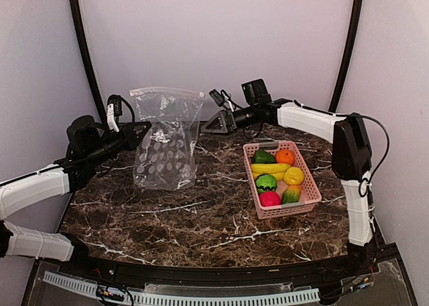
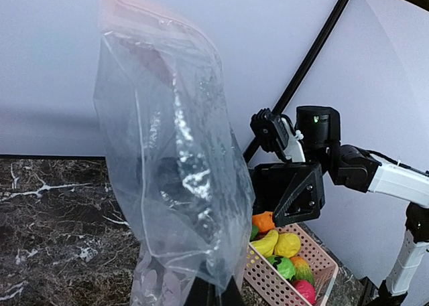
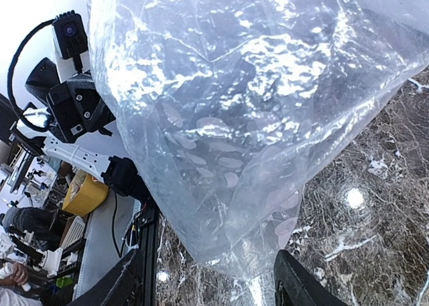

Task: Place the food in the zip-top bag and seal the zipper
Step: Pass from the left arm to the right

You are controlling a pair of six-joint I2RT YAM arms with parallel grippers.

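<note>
In the overhead view the task had hardly begun. All seven pieces of food lay in the pink basket point(image 1: 315, 189) near the right edge of the worktop point(image 1: 201, 219): pepper point(image 1: 263, 157), orange point(image 1: 285, 157), banana point(image 1: 269, 169), lemon point(image 1: 293, 176), melon point(image 1: 266, 183), red fruit point(image 1: 269, 199) and mango point(image 1: 291, 195). The bag point(image 1: 164, 138) hung upright and empty toward the far edge, left of the middle, its bottom above the worktop and its zipper point(image 1: 166, 91) along the top. Filling and sealing were both left to do. The left gripper point(image 1: 139, 126) reached in from the left edge to the bag's left side, and the right gripper point(image 1: 213, 123) stretched across from the right side, level above the worktop, to just beside the bag's right edge. In the left wrist view the bag point(image 2: 174, 172) rose right in front of the camera, and the left gripper point(image 2: 213, 294) showed at the bottom with its fingers drawn close together, which I judged to be pinching the plastic. The basket point(image 2: 268, 286) sat beyond, under the other arm. In the right wrist view the right gripper point(image 3: 211, 276) was spread wide, its fingers point(image 3: 295, 286) well apart and gripping nothing, with the dotted bag point(image 3: 234, 118) filling the frame just ahead of them.
</note>
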